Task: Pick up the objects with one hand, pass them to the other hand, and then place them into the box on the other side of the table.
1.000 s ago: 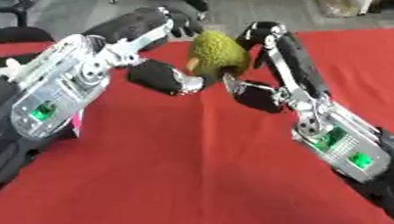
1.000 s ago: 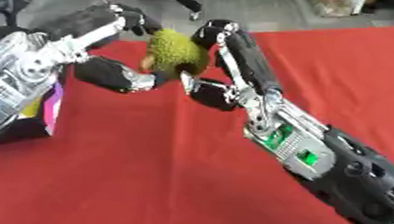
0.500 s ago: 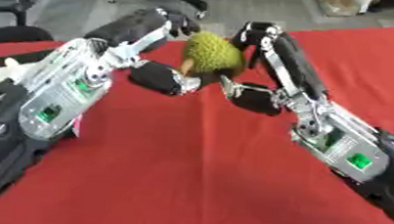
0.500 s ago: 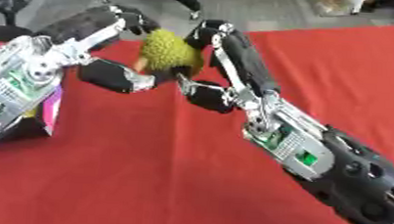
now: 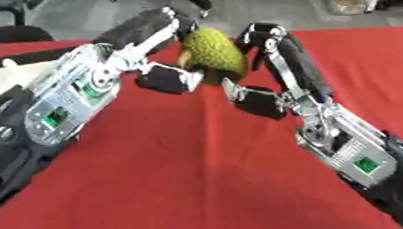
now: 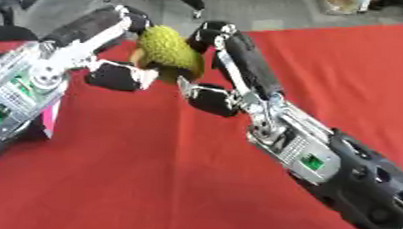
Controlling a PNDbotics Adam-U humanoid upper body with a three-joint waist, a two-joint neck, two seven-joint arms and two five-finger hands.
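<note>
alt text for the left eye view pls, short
A spiky yellow-green fruit is held between the robot's left hand and right hand above the far part of a red tablecloth. Both black-and-silver arms reach in from the lower corners.

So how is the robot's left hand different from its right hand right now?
The left hand comes in from the left and touches the spiky green fruit on its left side; the right hand comes from the right and meets its right side. The left hand sits at about the same height as the right hand. Both are black, and both are up against the fruit above the red tablecloth.
</note>
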